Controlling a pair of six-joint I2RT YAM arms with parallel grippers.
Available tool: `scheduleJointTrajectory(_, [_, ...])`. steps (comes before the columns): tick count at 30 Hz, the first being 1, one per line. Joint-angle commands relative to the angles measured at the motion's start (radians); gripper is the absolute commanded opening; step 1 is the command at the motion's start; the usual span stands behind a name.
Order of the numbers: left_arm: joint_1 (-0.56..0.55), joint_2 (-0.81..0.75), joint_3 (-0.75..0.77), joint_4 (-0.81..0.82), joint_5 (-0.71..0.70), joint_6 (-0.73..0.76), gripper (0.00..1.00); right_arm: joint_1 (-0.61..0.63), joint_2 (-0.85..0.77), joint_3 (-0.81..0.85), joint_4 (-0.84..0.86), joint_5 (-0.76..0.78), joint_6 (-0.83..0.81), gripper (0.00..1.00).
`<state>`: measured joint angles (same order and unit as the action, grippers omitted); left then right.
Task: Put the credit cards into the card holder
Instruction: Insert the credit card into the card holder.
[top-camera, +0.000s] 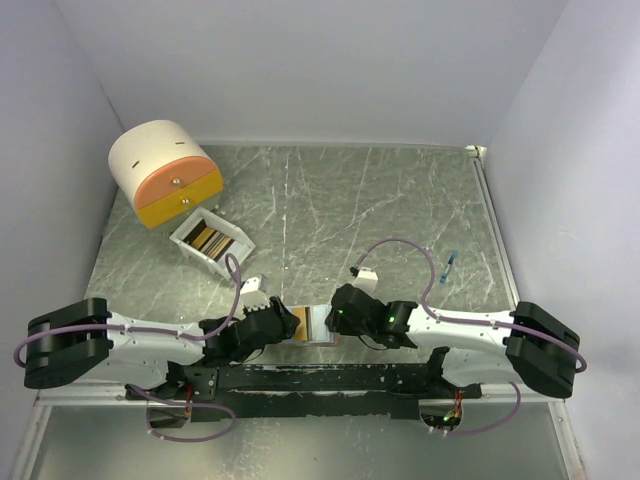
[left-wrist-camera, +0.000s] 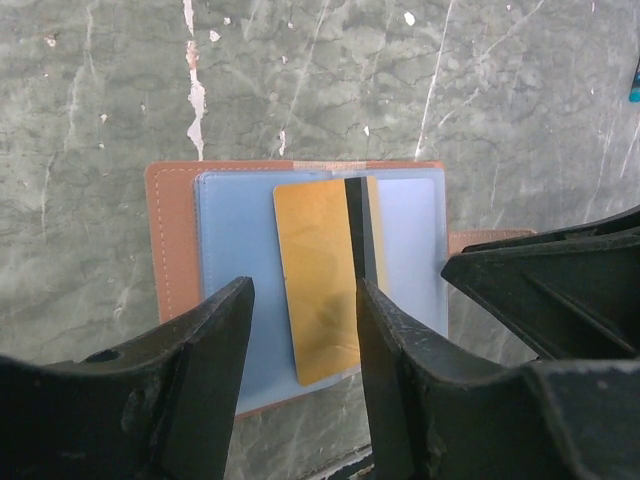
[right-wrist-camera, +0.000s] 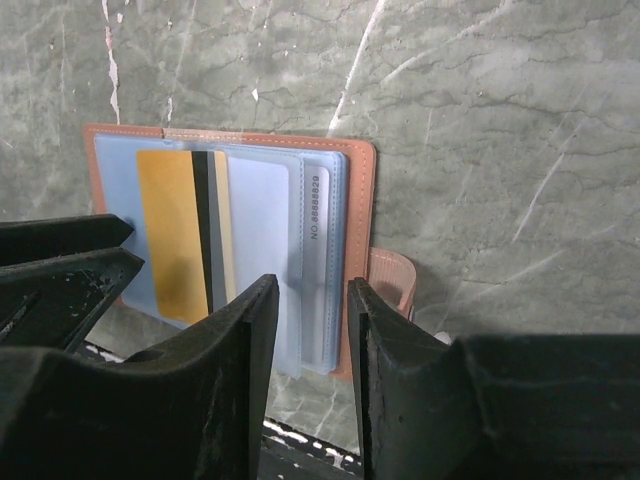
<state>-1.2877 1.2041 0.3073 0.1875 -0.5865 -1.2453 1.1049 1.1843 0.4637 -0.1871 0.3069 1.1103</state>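
Hovering over the open card holder (left-wrist-camera: 232, 262), left tool (left-wrist-camera: 303, 290) sits jaws apart above a gold credit card (left-wrist-camera: 315, 262); right tool (right-wrist-camera: 310, 290) apart too, perhaps touching the holder.

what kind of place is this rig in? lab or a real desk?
Probably a lab test cell: plain white walls box in a marbled grey tabletop, with staged props, a round drawer unit and a card holder.
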Motion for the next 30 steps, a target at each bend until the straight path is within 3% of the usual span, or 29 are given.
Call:
scheduleJointTrajectory(1, [-0.004,0.026,0.027,0.038,-0.002,0.031,0.57,-0.012,0.009,-0.004,0.028,0.011,-0.010,0.34])
scheduleJointTrajectory(30, [0.016,0.167,0.114,0.168,0.101,0.159,0.53,-0.017,0.067,-0.043,0.127,-0.042,0.008,0.27])
